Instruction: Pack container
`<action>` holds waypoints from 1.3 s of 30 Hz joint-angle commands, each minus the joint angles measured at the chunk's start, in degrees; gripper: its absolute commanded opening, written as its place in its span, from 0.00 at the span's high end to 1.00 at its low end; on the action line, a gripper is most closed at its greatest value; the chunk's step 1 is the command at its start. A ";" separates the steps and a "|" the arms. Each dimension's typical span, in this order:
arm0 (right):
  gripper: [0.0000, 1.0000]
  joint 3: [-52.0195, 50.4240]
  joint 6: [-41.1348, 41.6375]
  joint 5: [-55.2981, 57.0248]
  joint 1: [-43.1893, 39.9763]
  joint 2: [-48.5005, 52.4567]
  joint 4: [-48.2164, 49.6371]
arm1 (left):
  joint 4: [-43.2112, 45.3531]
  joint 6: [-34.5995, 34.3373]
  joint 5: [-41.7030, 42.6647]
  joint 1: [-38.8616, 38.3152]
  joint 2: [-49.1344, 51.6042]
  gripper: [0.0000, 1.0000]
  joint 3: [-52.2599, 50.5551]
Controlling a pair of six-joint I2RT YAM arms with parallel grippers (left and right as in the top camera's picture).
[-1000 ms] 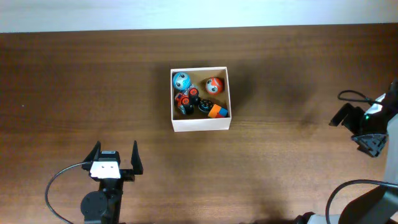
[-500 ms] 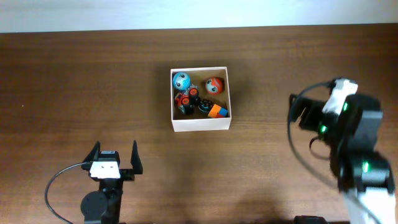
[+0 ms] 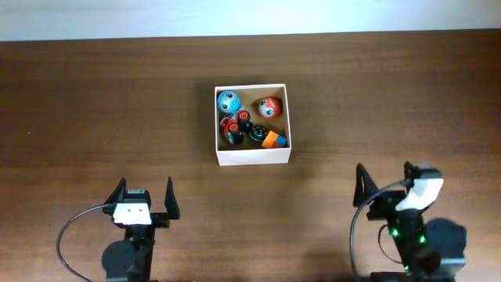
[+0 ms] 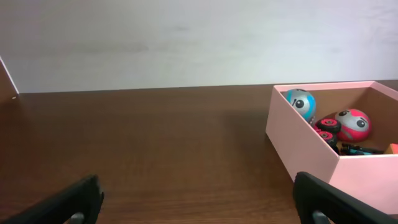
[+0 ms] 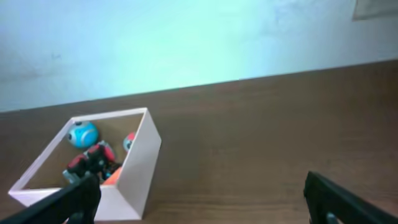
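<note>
Since a second ago the right gripper (image 3: 383, 182) has swung in from the right edge of the table (image 3: 86, 102) and now sits at the near side, jaws spread wide and holding nothing. Its twin, the left gripper (image 3: 145, 192), has not shifted; it too stands fully open and empty at the near left. Ahead of both, well apart from either, lies the container (image 3: 252, 156) at mid-table: forward and to the right of the left gripper, forward and to the left of the right one. From overhead the left gripper looks a little the nearer. The box is square, so it has no long axis to speak of; its walls run nearly in line with the table's edges and its mouth faces straight up. Inside lie a blue ball (image 3: 228, 101) in the far left corner, a red ball (image 3: 269, 106) at far right, a red toy car (image 3: 233, 125) and an orange-and-blue block (image 3: 274, 140) towards the near wall. No toy shows outside it, so the packing looks about done
</note>
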 commanded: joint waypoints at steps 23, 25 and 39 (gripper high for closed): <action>0.01 -21.09 -12.33 0.09 0.09 -13.66 26.58 | -0.26 0.85 -0.20 0.35 -0.55 0.01 -0.22; 0.01 -22.10 -12.28 0.07 0.09 -13.66 26.62 | -0.26 0.85 -0.20 0.35 -0.55 0.01 -0.22; 0.01 -23.87 -12.31 2.95 0.09 -13.66 17.22 | -0.26 0.85 -0.20 0.35 -0.55 0.01 -0.22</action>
